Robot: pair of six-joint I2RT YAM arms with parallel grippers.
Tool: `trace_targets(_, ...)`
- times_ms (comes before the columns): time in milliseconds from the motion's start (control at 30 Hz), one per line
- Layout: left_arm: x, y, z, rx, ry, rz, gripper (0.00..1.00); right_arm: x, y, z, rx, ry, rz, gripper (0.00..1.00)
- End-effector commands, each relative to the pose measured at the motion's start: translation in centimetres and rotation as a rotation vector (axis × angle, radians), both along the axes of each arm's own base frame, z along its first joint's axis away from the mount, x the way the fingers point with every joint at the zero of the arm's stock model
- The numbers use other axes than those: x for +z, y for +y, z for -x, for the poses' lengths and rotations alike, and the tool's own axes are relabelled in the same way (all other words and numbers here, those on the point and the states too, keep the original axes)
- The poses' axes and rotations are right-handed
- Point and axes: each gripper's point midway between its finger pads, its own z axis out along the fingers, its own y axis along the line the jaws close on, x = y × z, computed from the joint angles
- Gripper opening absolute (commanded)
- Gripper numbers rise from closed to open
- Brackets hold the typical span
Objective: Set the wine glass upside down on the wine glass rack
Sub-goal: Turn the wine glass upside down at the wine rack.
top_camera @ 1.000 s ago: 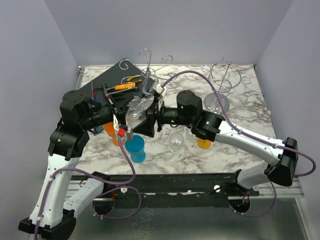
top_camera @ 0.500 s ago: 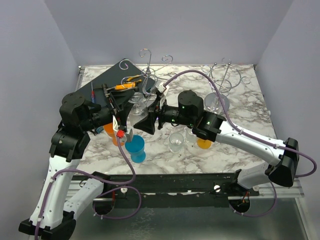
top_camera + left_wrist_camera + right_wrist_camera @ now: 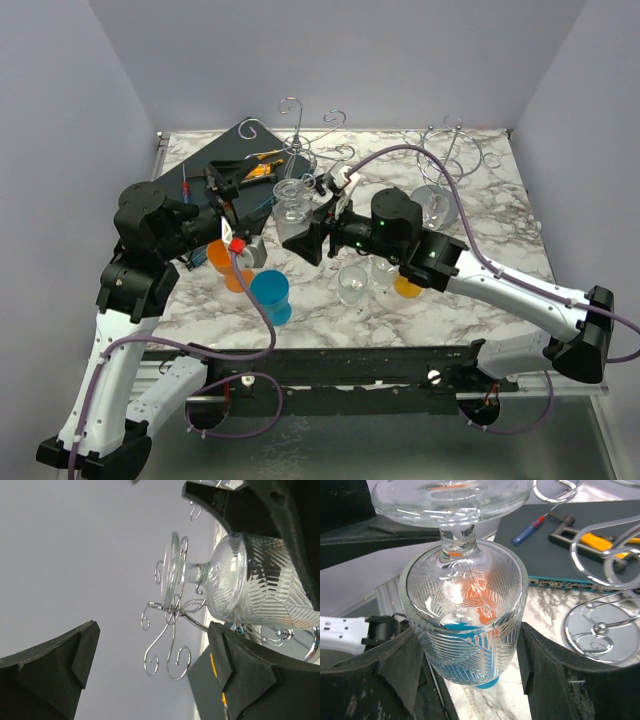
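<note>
Overhead view of two robot arms meeting over a marble table (image 3: 480,215). The wine glass (image 3: 291,205) is in the air near the middle of the table, upside down with its round foot on top and its bowl below. It is just in front of the middle wire rack (image 3: 298,140) and not on it. The right gripper (image 3: 307,215) has its two black fingers clamped on the bowl. Its wrist camera shows the ribbed bowl (image 3: 465,615) filling the gap between the fingers, with the stem and foot above. A second ago both grippers held the glass, which lay tilted and lower, nearer the left arm. Since then the left gripper (image 3: 232,213) has let go. Its jaws now stand wide apart with nothing between them, and it sits a little to the left of the glass. From its wrist camera the glass (image 3: 250,585) appears beyond its spread fingers, not touching them. The right arm has carried the glass slightly right and toward the back, turning it foot-up. On the table below are a blue cup (image 3: 270,297), an orange cup (image 3: 222,268) and a small clear glass (image 3: 352,285). A black mat (image 3: 225,155) at the back left holds tools. A second wire rack (image 3: 452,150) stands at the back right.
</note>
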Motion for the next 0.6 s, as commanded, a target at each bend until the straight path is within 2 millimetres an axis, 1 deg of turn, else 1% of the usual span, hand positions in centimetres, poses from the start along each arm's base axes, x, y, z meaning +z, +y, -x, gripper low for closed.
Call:
trace_targets(0, 0.8, 1.6, -2.3, 0.185, 0.248, 0.173, 0.99, 4.3, -2.1, -1.4, -0.113, -0.106, -0.083, 0.01)
trace_targets(33, 1.0, 2.0, -2.8, 0.227, 0.292, 0.215, 0.99, 4.3, -2.2, -1.4, -0.115, -0.108, -0.079, 0.0)
trace_targets(100, 1.5, 3.0, -4.0, 0.33, 0.386, 0.319, 0.99, 4.2, -2.9, -2.1, -0.159, -0.113, -0.072, 0.01)
trace_targets(200, 2.1, 4.9, -5.9, 0.505, 0.527, 0.519, 0.99, 3.9, -3.5, -2.9, -0.188, -0.112, -0.065, 0.0)
trace_targets(233, 1.9, 5.4, -6.4, 0.555, 0.581, 0.575, 0.99, 3.8, -3.6, -3.1, -0.194, -0.114, -0.064, 0.0)
trace_targets(267, 2.0, 5.6, -6.4, 0.578, 0.609, 0.597, 0.99, 3.6, -3.7, -3.4, -0.201, -0.115, -0.059, 0.01)
trace_targets(367, 0.6, 5.7, -6.8, 0.645, 0.743, 0.619, 0.99, 3.2, -3.9, -4.5, -0.222, -0.121, -0.055, 0.01)
trace_targets(433, -0.2, 5.5, -7.1, 0.682, 0.824, 0.611, 0.99, 3.3, -4.2, -5.2, -0.235, -0.127, -0.062, 0.01)
trace_targets(500, -1.9, 5.1, -7.1, 0.708, 0.917, 0.571, 0.99, 3.1, -4.6, -5.7, -0.241, -0.128, -0.066, 0.01)
trace_targets(567, -3.0, 4.7, -7.0, 0.716, 0.986, 0.553, 0.99, 3.0, -5.0, -6.1, -0.247, -0.125, -0.07, 0.01)
